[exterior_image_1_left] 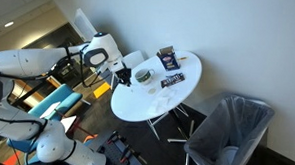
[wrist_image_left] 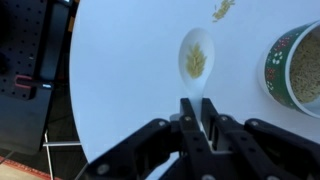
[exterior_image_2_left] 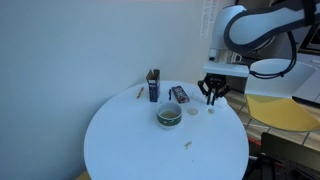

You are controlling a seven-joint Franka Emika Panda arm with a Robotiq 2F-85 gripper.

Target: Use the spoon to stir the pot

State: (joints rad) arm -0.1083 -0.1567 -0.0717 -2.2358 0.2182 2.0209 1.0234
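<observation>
The pot point(exterior_image_2_left: 169, 116) is small and round with a green-patterned outside and pale grainy contents; it stands mid-table and shows in an exterior view point(exterior_image_1_left: 145, 77) and at the wrist view's right edge point(wrist_image_left: 300, 65). My gripper point(wrist_image_left: 199, 105) is shut on the handle of a white spoon point(wrist_image_left: 195, 58). The spoon's bowl holds a little yellowish matter and hovers low over the table to the left of the pot. In both exterior views the gripper point(exterior_image_2_left: 211, 98) point(exterior_image_1_left: 121, 79) hangs near the table's edge, apart from the pot.
An upright dark box point(exterior_image_2_left: 153, 86) and a flat dark packet point(exterior_image_2_left: 179, 94) stand behind the pot on the round white table point(exterior_image_2_left: 130, 140). Crumbs point(wrist_image_left: 222, 10) lie on the tabletop. A yellow chair point(exterior_image_1_left: 231, 126) stands beside the table.
</observation>
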